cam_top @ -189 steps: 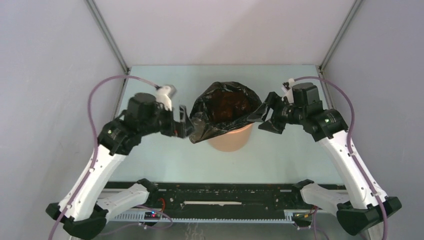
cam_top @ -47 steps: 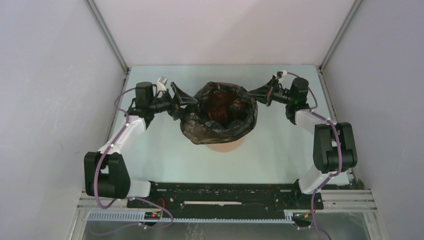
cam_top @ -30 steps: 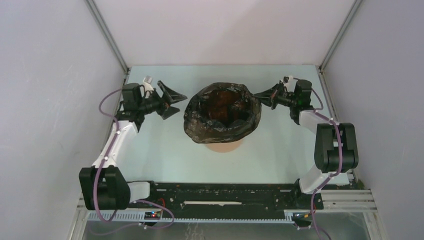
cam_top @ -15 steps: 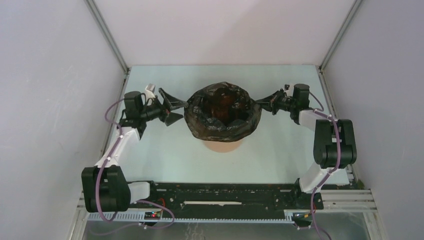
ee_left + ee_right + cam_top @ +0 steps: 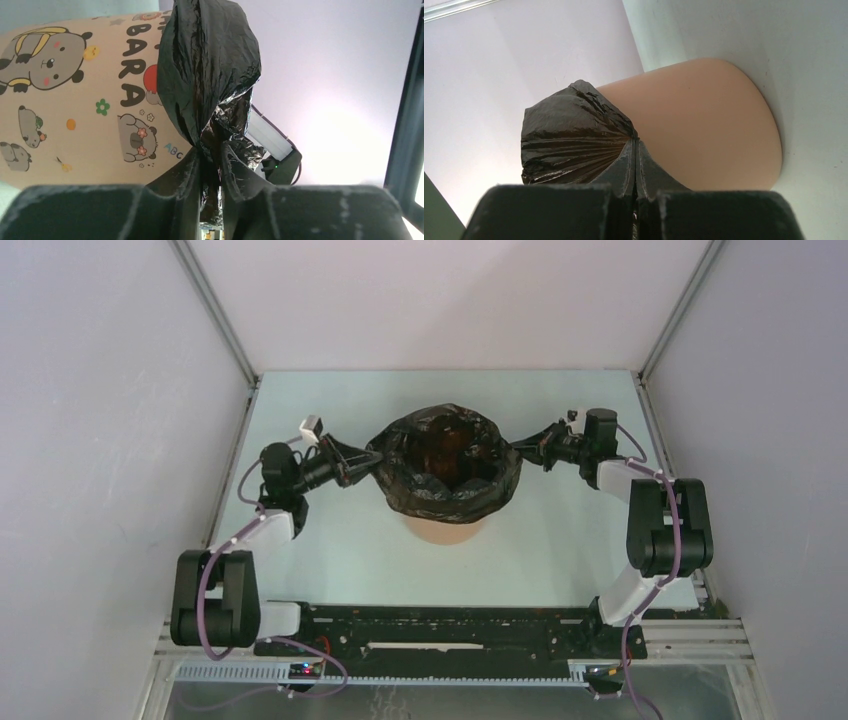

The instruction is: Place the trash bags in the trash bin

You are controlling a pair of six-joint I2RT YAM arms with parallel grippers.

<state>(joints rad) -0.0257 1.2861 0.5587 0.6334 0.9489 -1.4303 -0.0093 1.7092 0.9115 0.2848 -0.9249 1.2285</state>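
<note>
**Bag sits in the bin, both grippers hold its edge**

The bag (image 5: 445, 462) sits in the bin (image 5: 445, 532). Its mouth is open at the top and its edge hangs over the rim. The bag lies between the two grippers. The left gripper (image 5: 366, 459) is at its left side and the right gripper (image 5: 520, 450) is at its right side, both just as near. Each one is squeezed tight on a fold of the bag's edge. I think the edge now needs pulling down on both sides. Only the top view shows the open mouth. The wrist views show the pinched folds, and the left one shows cartoon animals on the bin.
</note>
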